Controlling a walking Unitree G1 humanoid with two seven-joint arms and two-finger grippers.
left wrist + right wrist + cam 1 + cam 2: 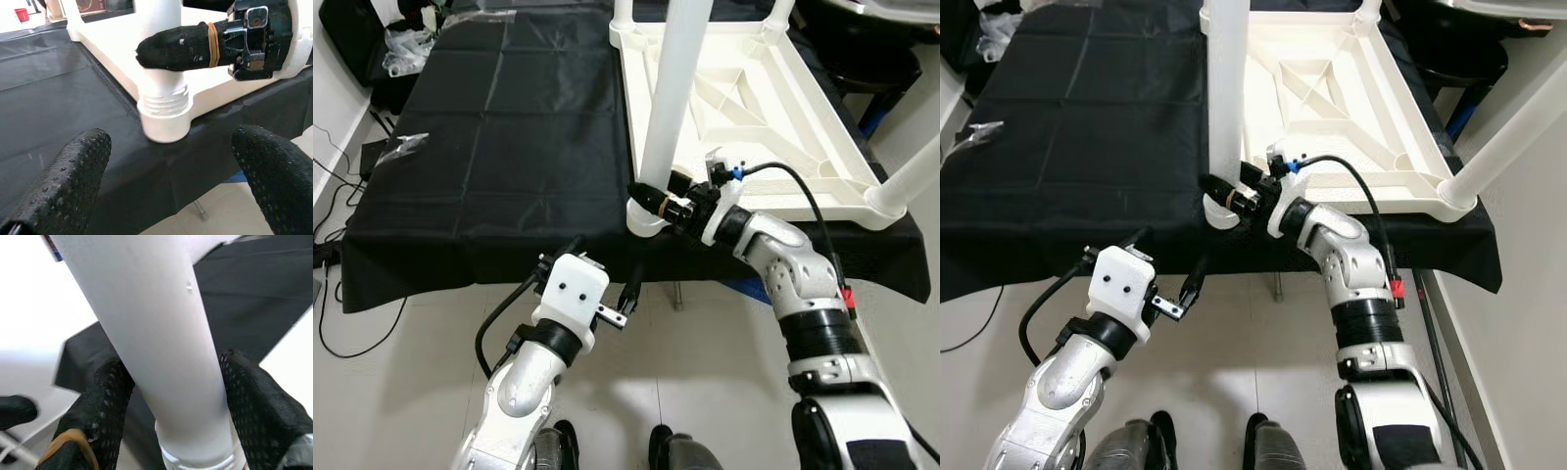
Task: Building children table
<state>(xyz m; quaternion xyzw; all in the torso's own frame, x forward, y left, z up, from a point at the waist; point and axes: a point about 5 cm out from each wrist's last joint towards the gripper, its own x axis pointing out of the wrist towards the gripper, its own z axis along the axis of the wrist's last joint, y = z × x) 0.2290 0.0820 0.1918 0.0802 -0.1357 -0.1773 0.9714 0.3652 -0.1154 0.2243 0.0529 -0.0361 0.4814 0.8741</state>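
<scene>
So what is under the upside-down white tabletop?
The white tabletop lies on a black cloth that hangs over the front edge. The furniture beneath the cloth is covered, but its flat top and a thin metal leg show it is a table.

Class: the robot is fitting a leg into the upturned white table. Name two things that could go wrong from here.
1. The leg still shows thread above its socket, so it may not be fully seated and could wobble or cross-thread.
2. That socket sits at the edge of the black-covered table, so a hard push by the right gripper might slide the white table off.
</scene>
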